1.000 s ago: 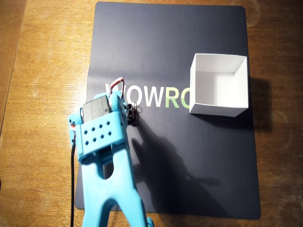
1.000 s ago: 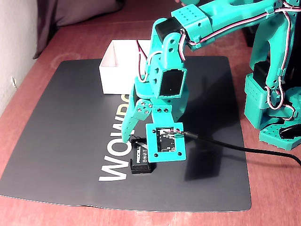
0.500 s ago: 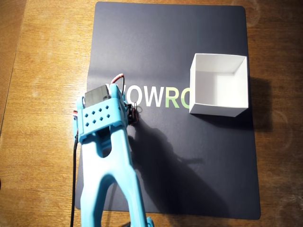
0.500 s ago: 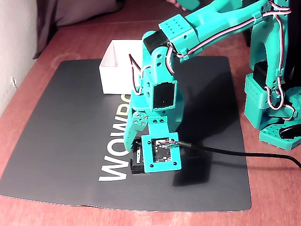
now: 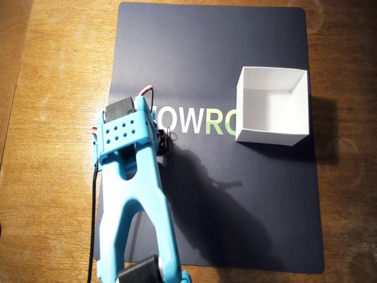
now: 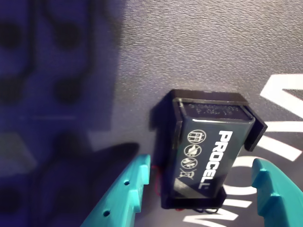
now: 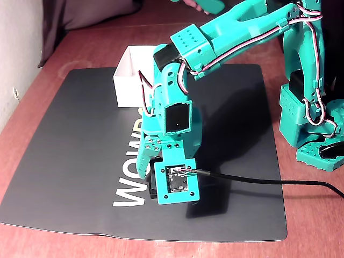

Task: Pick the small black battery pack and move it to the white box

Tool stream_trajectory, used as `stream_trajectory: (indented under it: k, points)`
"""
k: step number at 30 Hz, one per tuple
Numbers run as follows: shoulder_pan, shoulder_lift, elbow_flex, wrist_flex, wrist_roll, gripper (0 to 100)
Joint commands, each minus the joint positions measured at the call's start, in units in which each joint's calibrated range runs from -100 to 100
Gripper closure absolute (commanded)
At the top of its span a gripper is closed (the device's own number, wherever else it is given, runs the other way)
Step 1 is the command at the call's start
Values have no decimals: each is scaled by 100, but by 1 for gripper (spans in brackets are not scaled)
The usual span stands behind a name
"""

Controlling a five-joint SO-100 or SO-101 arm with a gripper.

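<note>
Overhead view: white box (image 5: pixel 273 106) on dark mat (image 5: pixel 235 200), well apart from teal arm (image 5: pixel 132 194); battery pack hidden beneath.

Wrist view: battery pack (image 6: pixel 206 151), labelled PROCELL, flat on mat between spread gripper (image 6: pixel 206 194) fingers (image 6: pixel 125 198), neither touching.

Fixed view: arm folded forward, wrist pitched down over mat lettering.

Under me: wooden worktop (image 5: pixel 53 71), warm brown grain, visible on all sides of dark mat (image 5: pixel 235 200). Mat is navy-black, rounded corners, lies flat. White lettering (image 5: pixel 179 121) printed across its middle, last letters greenish in overhead view. Black cable (image 7: pixel 269 181) trails over mat's right side in fixed view, off onto wood.
</note>
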Motion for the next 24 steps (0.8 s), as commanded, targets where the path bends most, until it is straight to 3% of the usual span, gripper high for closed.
stream_trajectory:
  k: [1, 24]
  points:
    - [89, 75, -299, -36, 4, 75]
    - [89, 759, -635, -44, 15, 76]
